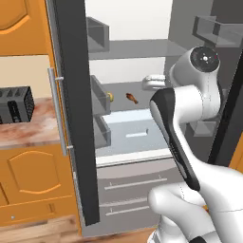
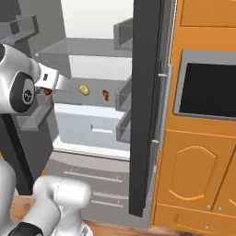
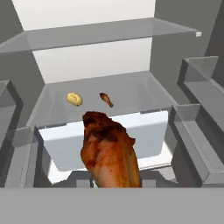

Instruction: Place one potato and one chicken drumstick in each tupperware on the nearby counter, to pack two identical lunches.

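Close before the hand camera hangs a reddish-brown chicken drumstick (image 3: 110,153), fat end up, and it hides my fingertips. My gripper (image 2: 51,86) is shut on it at the open fridge, where the same drumstick (image 2: 47,92) shows as a small red lump at the hand. My hand (image 1: 153,82) hovers in front of the middle shelf. On that shelf lie a yellow potato (image 3: 75,99) (image 2: 84,90) and a second drumstick (image 3: 106,99) (image 1: 132,98) (image 2: 105,95), side by side and apart. The counter (image 1: 23,129) runs to the left of the fridge. The tupperware is out of view.
A black toaster (image 1: 15,104) stands on the counter. The dark fridge door (image 1: 76,118) stands open between fridge and counter, with bins on its inner side (image 1: 99,97). A pale drawer (image 3: 144,131) sits under the shelf. Orange cabinets and a built-in oven (image 2: 207,87) are to the right.
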